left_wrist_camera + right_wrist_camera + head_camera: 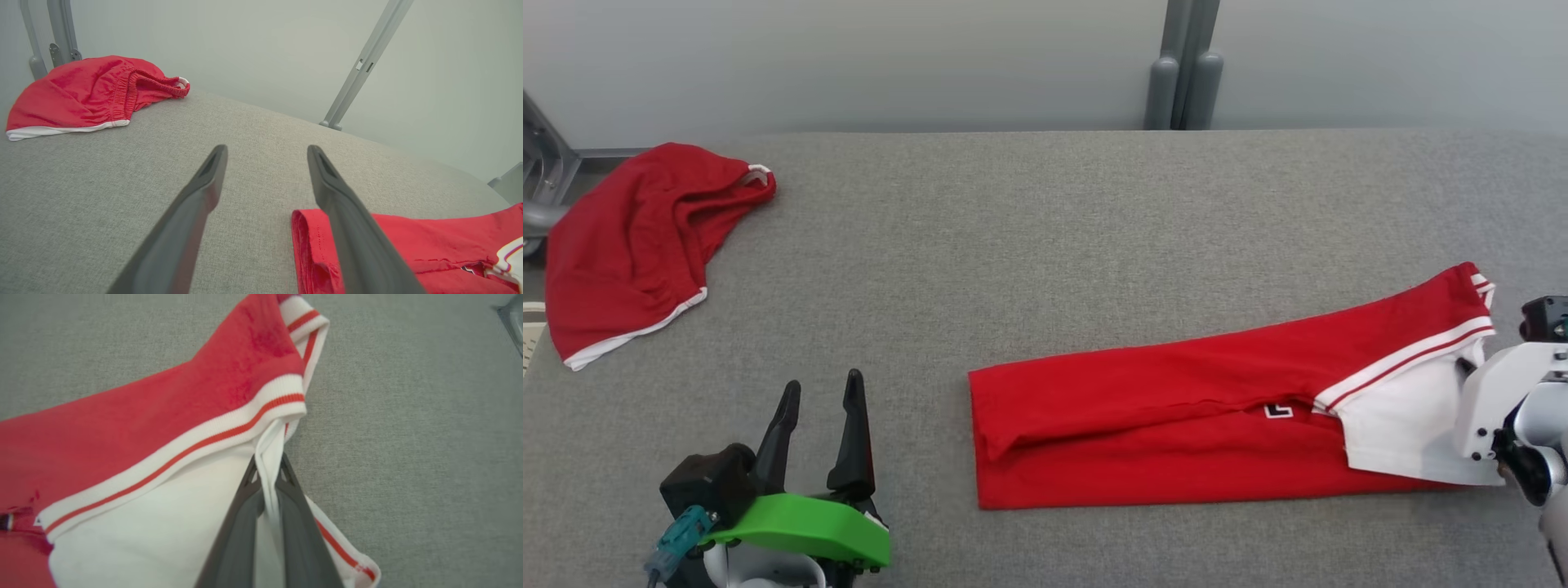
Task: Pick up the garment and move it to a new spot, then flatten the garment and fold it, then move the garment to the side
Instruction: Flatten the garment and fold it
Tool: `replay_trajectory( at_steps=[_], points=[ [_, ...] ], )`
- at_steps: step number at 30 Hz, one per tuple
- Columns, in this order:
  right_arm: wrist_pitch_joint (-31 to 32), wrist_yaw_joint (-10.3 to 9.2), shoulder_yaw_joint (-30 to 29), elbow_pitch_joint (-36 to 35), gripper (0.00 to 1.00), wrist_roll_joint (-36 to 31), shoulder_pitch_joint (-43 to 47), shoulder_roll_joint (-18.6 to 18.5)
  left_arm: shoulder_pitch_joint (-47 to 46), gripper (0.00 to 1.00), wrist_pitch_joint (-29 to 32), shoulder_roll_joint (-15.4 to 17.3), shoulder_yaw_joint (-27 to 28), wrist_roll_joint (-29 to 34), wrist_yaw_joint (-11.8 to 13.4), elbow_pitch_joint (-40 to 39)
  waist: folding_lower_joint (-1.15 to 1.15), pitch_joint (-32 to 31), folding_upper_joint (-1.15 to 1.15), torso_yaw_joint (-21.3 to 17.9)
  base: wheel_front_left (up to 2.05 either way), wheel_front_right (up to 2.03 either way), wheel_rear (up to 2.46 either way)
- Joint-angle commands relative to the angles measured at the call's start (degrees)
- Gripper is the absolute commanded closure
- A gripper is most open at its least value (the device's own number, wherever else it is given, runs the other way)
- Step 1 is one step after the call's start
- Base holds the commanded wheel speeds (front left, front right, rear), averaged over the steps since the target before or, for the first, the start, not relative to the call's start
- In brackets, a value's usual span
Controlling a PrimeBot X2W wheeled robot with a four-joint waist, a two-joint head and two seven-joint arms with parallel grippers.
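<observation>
The garment (1160,425) is a red top with white, red-striped trim, lying as a long folded strip on the right half of the grey table (1045,245). My right gripper (269,465) is shut on a white fabric edge of the garment (122,428) beside the striped trim; its pale wrist (1503,400) sits at the strip's right end. My left gripper (822,384) rests open near the front left, apart from the cloth. In the left wrist view the left gripper (267,151) holds nothing, and the garment's (429,245) left end lies under the right finger.
A second red piece with a white hem and elastic waistband (629,245) lies crumpled at the table's far left corner (90,94). Grey posts (1184,65) stand behind the table's back edge, and a metal frame (543,180) is at the far left.
</observation>
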Motion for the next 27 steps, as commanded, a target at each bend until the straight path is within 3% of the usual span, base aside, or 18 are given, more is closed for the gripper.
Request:
replay_trajectory(
  at_steps=[1, 6, 14, 27],
  points=[
    [0.3, -0.12, -1.3, -0.7, 1.00, -0.9, -0.9, -1.3, -0.9, 0.00, -0.3, -0.2, 0.2, 0.4, -0.2, -0.1, 0.00, 0.1, 0.00, -1.4, 0.00, 0.00, 0.00],
    [1.1, -0.12, -4.2, -2.3, 1.00, -2.2, -1.3, -2.4, -1.3, 0.00, -0.4, -0.4, 0.4, 0.7, -0.5, 0.0, 0.00, 0.6, 0.00, -3.2, 0.00, 0.00, 0.00],
    [2.7, -0.11, -4.9, -6.7, 1.00, -1.5, -0.4, -0.6, -1.4, 0.00, -0.4, -0.8, 0.4, 0.9, -0.8, 0.5, 0.00, 0.8, 0.00, -4.7, 0.00, 0.00, 0.00],
    [9.1, -0.09, -2.0, -24.4, 1.00, 3.8, 5.4, 3.8, -1.0, 0.00, -0.5, -1.3, 0.2, 0.9, -1.2, 1.3, 0.00, -0.6, 0.00, -5.7, 0.00, 0.00, 0.00]
  ],
)
